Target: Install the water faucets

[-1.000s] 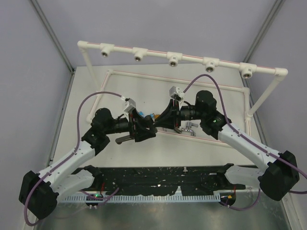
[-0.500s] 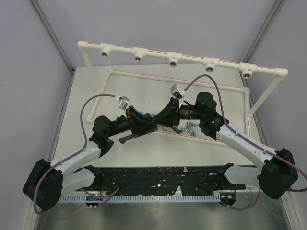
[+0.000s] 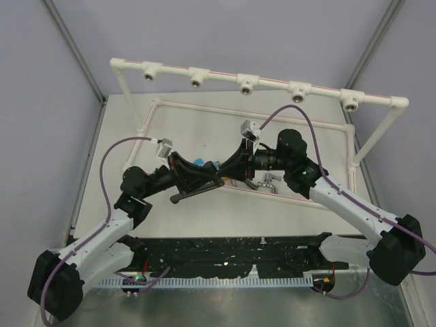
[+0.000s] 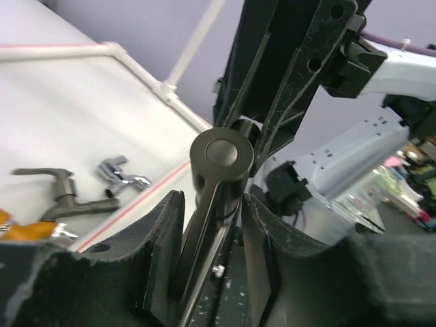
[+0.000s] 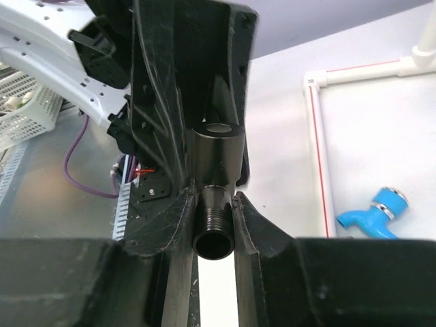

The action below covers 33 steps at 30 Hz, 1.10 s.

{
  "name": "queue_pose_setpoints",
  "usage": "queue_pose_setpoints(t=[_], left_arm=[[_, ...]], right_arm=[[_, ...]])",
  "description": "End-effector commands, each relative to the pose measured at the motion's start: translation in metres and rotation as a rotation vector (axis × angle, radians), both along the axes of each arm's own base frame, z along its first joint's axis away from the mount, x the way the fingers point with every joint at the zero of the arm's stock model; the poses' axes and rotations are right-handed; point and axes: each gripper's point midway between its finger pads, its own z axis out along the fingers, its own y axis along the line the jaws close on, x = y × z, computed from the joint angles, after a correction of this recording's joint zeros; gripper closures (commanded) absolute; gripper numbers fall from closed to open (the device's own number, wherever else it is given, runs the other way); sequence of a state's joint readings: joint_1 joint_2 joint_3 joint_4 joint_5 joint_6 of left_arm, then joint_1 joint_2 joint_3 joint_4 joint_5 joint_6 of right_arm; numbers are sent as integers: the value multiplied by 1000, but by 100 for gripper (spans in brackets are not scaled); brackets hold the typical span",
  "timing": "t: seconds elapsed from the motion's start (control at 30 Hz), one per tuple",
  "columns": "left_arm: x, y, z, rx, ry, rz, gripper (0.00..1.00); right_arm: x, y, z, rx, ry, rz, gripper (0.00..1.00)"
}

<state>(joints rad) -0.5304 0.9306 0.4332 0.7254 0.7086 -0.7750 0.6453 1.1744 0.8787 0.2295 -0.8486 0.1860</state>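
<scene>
Top external view, left to right: the left arm has swung its elbow out to the left since a second ago, and the left gripper (image 3: 208, 178) is closing around the long straight arm of the big dark-grey faucet (image 3: 185, 196). Left wrist cam shows that arm passing between both pads. That shift uncovered more of the little blue tap (image 3: 199, 162), lying on the table (image 3: 204, 129) just beyond the grippers. The faucet itself sits mid-table, held up off the surface between the two arms. The right gripper (image 3: 228, 170) hasn't budged, jaws tight on the faucet's threaded stub, which pokes toward the right wrist cam. The chrome tap (image 3: 269, 181) lies to the right, same spot as before.
</scene>
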Motion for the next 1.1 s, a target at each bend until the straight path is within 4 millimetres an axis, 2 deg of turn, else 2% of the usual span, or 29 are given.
queue_pose_setpoints(t=[0.0, 0.17, 0.2, 0.3, 0.37, 0.43, 0.6, 0.8, 1.07], left_arm=[[5, 24, 14, 54, -113, 88, 100], [-10, 25, 18, 90, -180, 34, 98], [-11, 24, 19, 88, -184, 25, 90], [-10, 23, 17, 91, -186, 26, 49], [-8, 23, 16, 90, -183, 25, 32], [-7, 21, 15, 79, -170, 21, 25], [-6, 14, 24, 6, -137, -9, 25], [-4, 1, 34, -51, -115, -62, 35], [-6, -8, 41, -85, -117, -98, 48]], right_arm=[[18, -18, 36, 34, -73, -81, 95], [14, -12, 38, 67, -36, -42, 95], [13, -12, 38, 71, -37, -35, 95], [12, -10, 44, 87, -44, -29, 95], [11, -10, 47, 96, -45, -27, 95], [10, -10, 49, 102, -45, -22, 95], [5, -7, 57, 136, -50, -1, 95], [0, 0, 60, 151, -49, 28, 95], [-6, 7, 61, 157, -51, 55, 95]])
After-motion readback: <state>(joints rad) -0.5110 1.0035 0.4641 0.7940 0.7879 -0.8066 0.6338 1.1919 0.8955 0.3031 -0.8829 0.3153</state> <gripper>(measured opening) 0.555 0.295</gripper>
